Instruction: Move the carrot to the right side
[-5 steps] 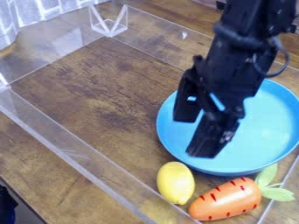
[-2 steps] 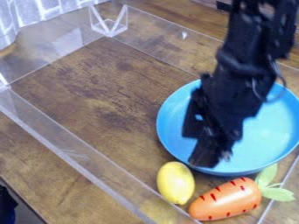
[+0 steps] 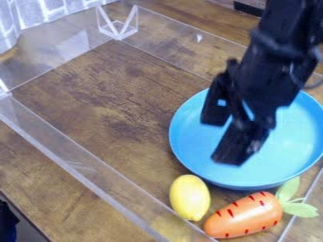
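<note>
The orange carrot (image 3: 243,216) lies at the bottom right of the wooden table, its pale green leaves (image 3: 296,203) pointing right, just below the blue plate (image 3: 190,142). My black gripper (image 3: 229,130) hangs over the plate, pointing steeply down, open, with nothing between its fingers. It is above and slightly left of the carrot, clear of it.
A yellow lemon toy (image 3: 190,197) sits just left of the carrot. Clear plastic walls (image 3: 76,161) fence the table on the left and front; a clear holder (image 3: 117,19) stands at the back.
The gripper has lifted and shifted a little to the right over the plate, staying open. Carrot and lemon have not moved.
</note>
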Motion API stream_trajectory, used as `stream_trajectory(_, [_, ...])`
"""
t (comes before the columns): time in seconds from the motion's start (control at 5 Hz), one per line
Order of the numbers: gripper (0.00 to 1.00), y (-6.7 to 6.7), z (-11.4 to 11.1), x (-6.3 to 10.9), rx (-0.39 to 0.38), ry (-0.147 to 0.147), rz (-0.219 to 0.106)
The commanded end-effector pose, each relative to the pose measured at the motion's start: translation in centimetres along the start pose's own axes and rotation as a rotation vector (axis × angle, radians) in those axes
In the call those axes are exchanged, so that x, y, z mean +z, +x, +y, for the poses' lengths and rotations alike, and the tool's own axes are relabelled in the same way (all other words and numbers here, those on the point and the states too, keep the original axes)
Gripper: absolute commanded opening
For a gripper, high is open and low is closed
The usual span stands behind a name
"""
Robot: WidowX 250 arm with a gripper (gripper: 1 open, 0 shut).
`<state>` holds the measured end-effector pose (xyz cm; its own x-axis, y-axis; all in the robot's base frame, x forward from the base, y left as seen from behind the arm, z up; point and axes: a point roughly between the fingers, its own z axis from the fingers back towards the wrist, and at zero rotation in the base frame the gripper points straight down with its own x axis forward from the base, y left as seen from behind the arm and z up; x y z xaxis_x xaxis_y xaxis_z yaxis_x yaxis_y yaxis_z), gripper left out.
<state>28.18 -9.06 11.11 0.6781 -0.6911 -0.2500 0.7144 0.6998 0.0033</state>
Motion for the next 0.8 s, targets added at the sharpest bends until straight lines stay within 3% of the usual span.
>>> stream_trajectory(0.0, [1.0, 0.0, 0.8, 2.5, -0.006, 0.055, -0.082])
stream_trajectory(0.2, [1.0, 0.5, 0.6, 2.4, -0.076, 0.074, -0.084])
stream_trajectory(0.6, [1.0, -0.2, -0.7, 0.5, -0.074, 0.072, -0.081])
